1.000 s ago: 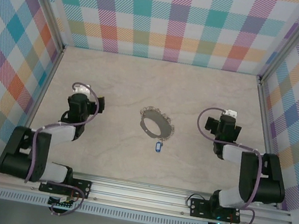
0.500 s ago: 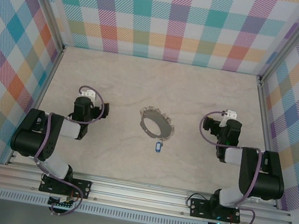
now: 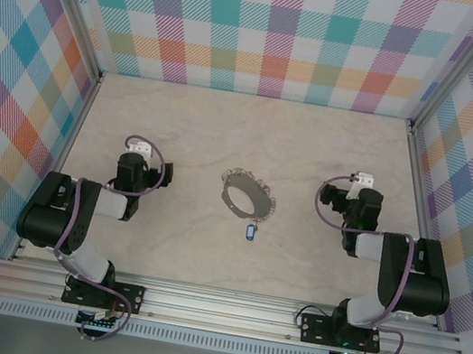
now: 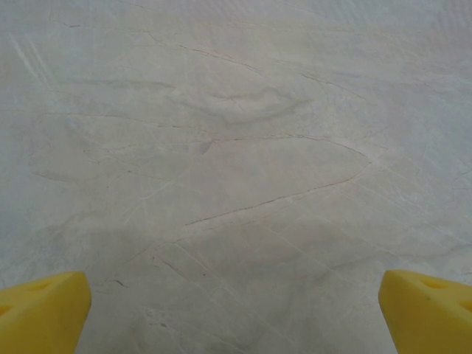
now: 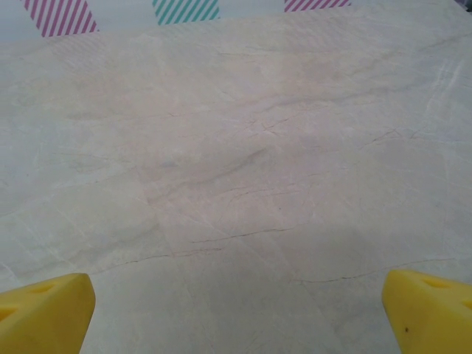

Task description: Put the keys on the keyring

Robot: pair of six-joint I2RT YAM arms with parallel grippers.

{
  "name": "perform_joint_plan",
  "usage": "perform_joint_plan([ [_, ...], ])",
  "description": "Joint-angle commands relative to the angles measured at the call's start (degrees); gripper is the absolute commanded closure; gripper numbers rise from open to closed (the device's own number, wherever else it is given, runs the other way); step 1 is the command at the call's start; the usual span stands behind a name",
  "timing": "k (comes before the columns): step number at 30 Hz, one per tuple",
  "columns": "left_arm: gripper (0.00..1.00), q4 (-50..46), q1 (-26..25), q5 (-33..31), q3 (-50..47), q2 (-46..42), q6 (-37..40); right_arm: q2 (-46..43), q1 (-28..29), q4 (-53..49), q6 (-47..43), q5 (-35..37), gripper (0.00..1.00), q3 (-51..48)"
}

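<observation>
Left gripper point(image 3: 135, 162) spread wide, holding nothing. In its wrist view the left gripper point(image 4: 236, 317) has yellow fingertips point(image 4: 40, 313) in the two bottom corners, with bare table between them. Its arm is folded back on the left side of the pale beige marbled tabletop point(image 3: 191, 123), with a purple cable looped over the wrist.

In the middle of the table lies the large thin grey metal hoop keyring point(image 3: 257, 187). It is flat on the surface, its rim fringed with small loops, and it is well apart from both grippers. Just beside its near rim is the tiny silvery key with a blue oval plastic tag point(image 3: 250, 233). It is too small to tell whether it touches the hoop or is threaded on.

Right gripper point(image 3: 360, 202) is also wide open and empty. In its wrist view the right gripper point(image 5: 236, 313) has its yellow fingertips point(image 5: 431, 310) at the bottom corners over bare marbled surface. Striped patches of the pastel plaid wall point(image 5: 184, 9) run along the top edge. That arm sits folded on the right side of the table, about level with the left one.
</observation>
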Motion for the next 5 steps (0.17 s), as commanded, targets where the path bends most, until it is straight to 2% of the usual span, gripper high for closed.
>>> perform_joint_plan([
  [1, 0.0, 2.1, 0.8, 0.7, 0.9, -0.5, 0.7, 0.1, -0.1, 0.8, -1.1, -2.1, 0.0, 0.6],
  [5, 0.0, 2.3, 0.8, 1.5, 0.7, -0.6, 0.9, -0.2, -0.1, 1.5, -1.3, -2.2, 0.0, 0.2],
])
